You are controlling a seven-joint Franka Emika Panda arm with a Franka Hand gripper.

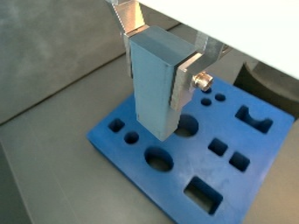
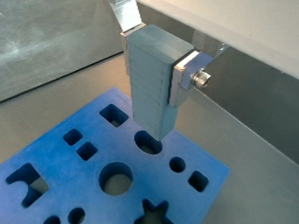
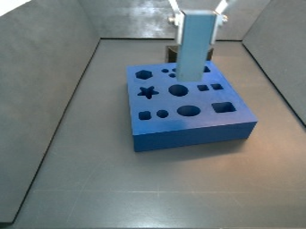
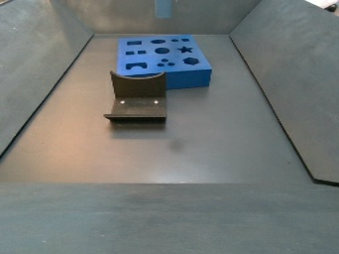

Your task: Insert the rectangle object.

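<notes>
Here the gripper (image 1: 160, 39) sits over the board (image 1: 128, 150), its flat silver fingers (image 1: 128, 17) closed on the block (image 1: 156, 83), one plate on each narrow side face near the upper end. In both wrist views the pale block (image 2: 155, 83) hangs upright between the plates, long axis vertical, with a screw-headed clamp piece (image 2: 198, 77) against one face. The block's lower end is well above the board's top face; it has not entered a hole. In a wrist view that end covers part of a round hole (image 2: 149, 142), with a larger round hole (image 2: 115, 179) and several small square ones nearby. In a side view the block (image 3: 195, 51) hangs upright over the far part of the board (image 3: 191, 130), beyond a star hole (image 3: 147, 91) and an oval hole (image 3: 189, 111); the fingers above their tips are cut off by the frame edge. In a side view from the opposite end, the fixture (image 4: 137, 96) stands on the dark floor (image 4: 172, 149) nearest the camera, touching or just in front of the board (image 4: 199, 74), and only the block's tip (image 4: 165, 8) shows at the frame edge. Grey walls (image 3: 66, 80) enclose the floor.
</notes>
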